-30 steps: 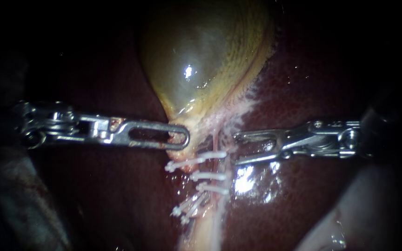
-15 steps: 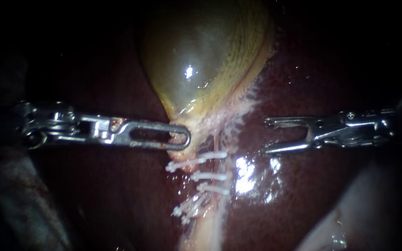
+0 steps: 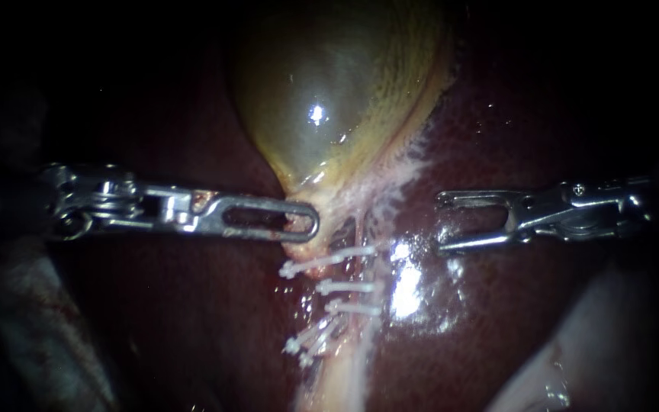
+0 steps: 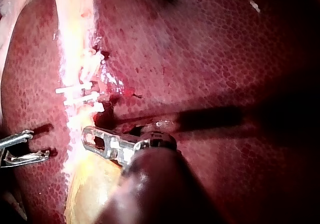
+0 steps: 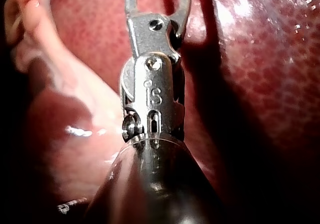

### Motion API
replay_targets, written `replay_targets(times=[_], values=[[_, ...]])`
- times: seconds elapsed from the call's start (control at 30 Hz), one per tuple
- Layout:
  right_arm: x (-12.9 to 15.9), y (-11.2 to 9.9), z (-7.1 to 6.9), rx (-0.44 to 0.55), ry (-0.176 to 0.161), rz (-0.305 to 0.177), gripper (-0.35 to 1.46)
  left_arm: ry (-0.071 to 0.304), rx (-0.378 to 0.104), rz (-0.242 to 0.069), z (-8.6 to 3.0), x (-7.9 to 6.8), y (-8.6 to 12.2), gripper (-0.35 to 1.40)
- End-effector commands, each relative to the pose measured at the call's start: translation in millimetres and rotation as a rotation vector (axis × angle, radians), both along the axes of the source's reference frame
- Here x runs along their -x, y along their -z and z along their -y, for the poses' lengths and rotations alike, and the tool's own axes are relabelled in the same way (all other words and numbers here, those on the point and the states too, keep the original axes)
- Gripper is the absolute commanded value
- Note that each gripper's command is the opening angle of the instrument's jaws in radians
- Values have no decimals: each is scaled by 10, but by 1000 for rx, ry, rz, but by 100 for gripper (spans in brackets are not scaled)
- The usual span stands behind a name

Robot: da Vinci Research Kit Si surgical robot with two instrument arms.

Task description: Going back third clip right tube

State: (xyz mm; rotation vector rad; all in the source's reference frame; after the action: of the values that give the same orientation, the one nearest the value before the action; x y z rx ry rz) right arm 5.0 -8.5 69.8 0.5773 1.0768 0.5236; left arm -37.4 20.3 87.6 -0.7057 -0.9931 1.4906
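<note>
endoscope view: the left instrument (image 3: 299,223) is seen coming in from the left of the frame, and its jaws are closed on the narrow lower end of the gallbladder (image 3: 329,99), just left of centre. pink tissue is seen through the slot in the jaw. the right instrument (image 3: 442,223) is seen at the right of the frame, over the liver (image 3: 497,320). its jaws are spread apart with nothing between them, well apart from the clips. white clips (image 3: 345,288) are seen stacked across the pale tube (image 3: 345,366) below the gallbladder, at lower centre, with a few more bunched lower down. which tube each clip sits on cannot be told. a bright wet glare is seen on the liver just right of the clips. left wrist view: the clips are seen ahead of the left instrument's jaws, and the right instrument's spread jaws are seen beside them, on the far side of the tube. right wrist view: a gap is seen between the right instrument's jaws, over liver.
</note>
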Motion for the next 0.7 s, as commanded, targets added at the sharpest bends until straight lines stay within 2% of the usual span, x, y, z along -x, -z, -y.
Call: replay_targets(times=[0.03, 0.37, 0.7], values=[[0, 0, 0, 0, 0, 1, 52, 2, 3, -3, 1, 3, -5, -35], [-3, 0, 1, 0, -1, 1, 52, 7, 18, -11, 6, 18, -39, -35], [-4, 1, 1, 0, -2, 2, 52, 6, 23, -12, 6, 19, -53, -35]])
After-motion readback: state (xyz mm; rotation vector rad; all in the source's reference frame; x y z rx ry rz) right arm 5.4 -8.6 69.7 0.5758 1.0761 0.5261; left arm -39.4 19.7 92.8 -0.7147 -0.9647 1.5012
